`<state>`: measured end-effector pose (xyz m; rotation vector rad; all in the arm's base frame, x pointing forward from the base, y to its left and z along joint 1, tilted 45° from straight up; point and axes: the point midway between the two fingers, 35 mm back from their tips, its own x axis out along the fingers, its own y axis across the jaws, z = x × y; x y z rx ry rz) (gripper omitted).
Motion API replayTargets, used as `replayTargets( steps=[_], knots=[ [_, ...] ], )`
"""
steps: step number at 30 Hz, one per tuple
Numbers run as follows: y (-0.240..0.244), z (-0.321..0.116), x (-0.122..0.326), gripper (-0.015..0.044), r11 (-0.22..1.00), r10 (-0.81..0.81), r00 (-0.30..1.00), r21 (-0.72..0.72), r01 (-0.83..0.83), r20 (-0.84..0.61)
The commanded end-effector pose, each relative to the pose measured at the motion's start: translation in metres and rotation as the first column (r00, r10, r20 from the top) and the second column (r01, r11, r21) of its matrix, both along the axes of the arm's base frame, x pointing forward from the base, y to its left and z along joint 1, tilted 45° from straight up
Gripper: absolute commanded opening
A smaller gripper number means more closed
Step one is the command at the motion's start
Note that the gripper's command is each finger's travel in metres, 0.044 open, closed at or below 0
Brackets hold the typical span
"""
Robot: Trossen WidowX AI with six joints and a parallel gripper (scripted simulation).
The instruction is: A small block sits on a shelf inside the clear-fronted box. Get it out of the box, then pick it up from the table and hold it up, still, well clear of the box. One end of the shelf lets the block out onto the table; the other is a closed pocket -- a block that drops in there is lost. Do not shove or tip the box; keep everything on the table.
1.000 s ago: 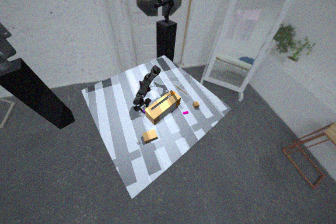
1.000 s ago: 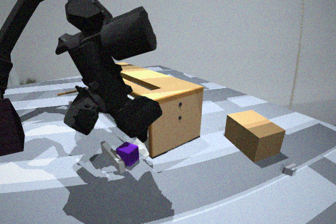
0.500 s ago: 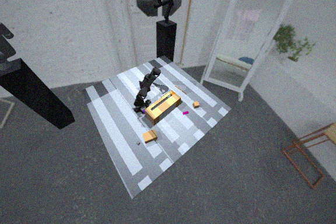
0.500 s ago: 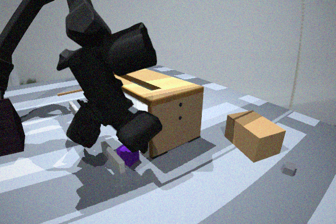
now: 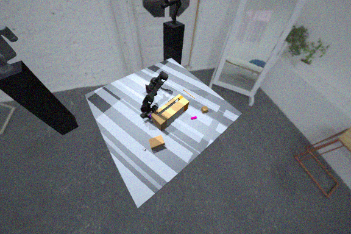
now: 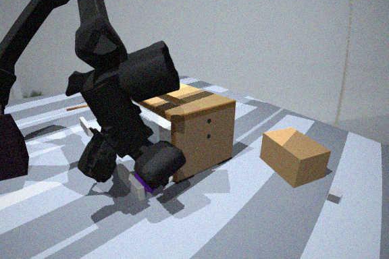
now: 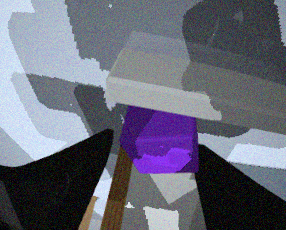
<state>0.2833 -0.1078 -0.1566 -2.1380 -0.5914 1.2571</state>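
The small purple block (image 5: 150, 116) (image 6: 143, 182) (image 7: 162, 140) is outside the box, low at the table beside the box's near end. My gripper (image 7: 154, 142) points down over it and is open, with one fingertip on each side of the block. In the wrist view a narrow gap shows at the left fingertip; the right one looks close against the block, and contact there is unclear. The fingertips are hidden in the exterior view. The wooden box (image 5: 173, 109) (image 6: 206, 146) stands upright right beside the gripper.
A pale bar (image 6: 138, 187) (image 7: 150, 92) lies close along the block's far side from the box. A brown box-shaped block (image 5: 156, 142) (image 6: 294, 156), a grey piece (image 6: 334, 196), a magenta piece (image 5: 194, 117), a wooden cube (image 5: 204, 109) and a thin stick (image 5: 189, 94) are farther off.
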Motion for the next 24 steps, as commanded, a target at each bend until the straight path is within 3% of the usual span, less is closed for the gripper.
replayTargets(
  steps=[1,4,7,10,24],
  knots=[
    [0.004,-0.003,-0.002,0.018,1.0,-0.002,1.0,0.013,0.002,-0.009],
    [0.004,-0.003,-0.002,0.0101,1.0,-0.002,1.0,0.013,0.002,-0.009],
    [0.004,-0.003,-0.002,0.0081,1.0,-0.002,1.0,0.013,0.002,-0.009],
    [-0.002,0.001,-0.001,0.0003,1.0,0.01,1.0,-0.012,-0.01,0.025],
    [-0.042,0.044,-0.004,0.0,1.0,-0.001,1.0,0.002,0.001,-0.001]
  ],
)
